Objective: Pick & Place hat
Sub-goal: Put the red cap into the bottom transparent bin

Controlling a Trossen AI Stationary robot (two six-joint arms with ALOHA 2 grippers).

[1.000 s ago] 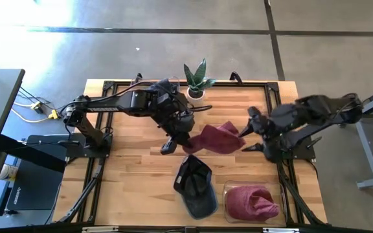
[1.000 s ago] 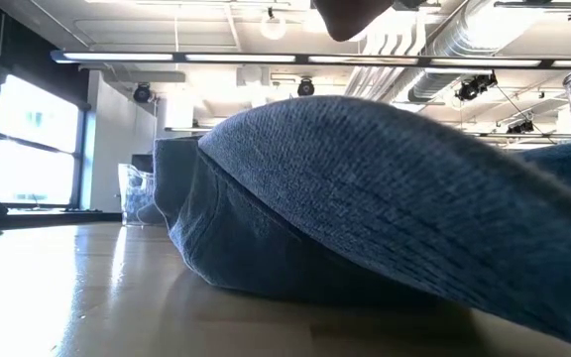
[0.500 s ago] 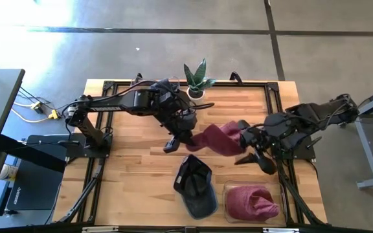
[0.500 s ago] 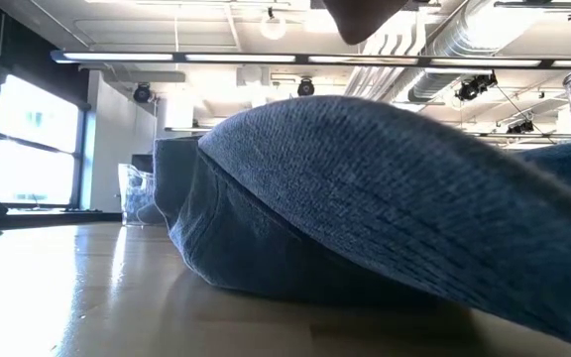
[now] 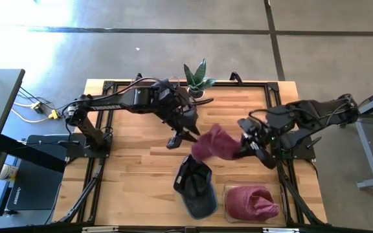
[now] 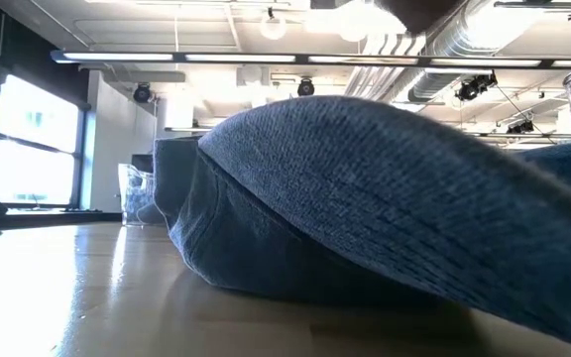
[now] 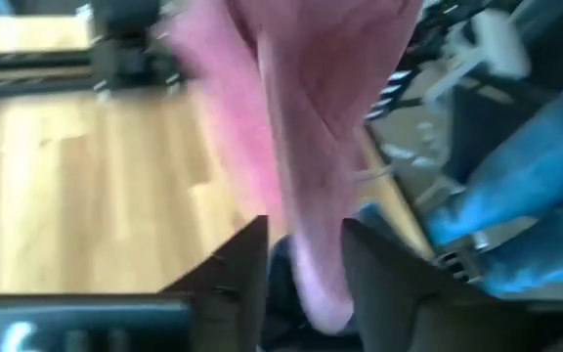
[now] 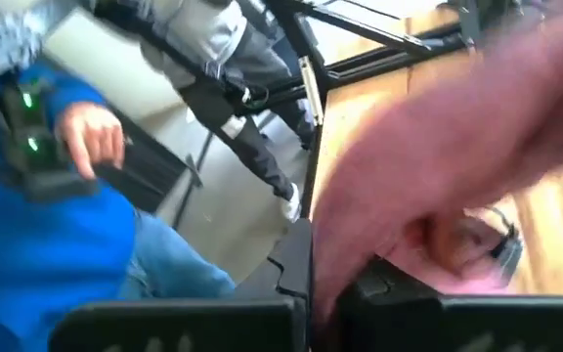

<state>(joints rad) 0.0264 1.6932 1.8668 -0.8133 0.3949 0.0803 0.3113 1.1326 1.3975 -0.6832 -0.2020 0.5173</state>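
right hand gripping maroon hat by one edge, aloft; left hand state: opening | risk: hat sags, snags blue cap; misses bin

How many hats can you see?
3. A red hat hangs between the two arms, the right end effector shut on it. A blue cap lies on the table in front. Another red hat sits in a clear box beside the cap.
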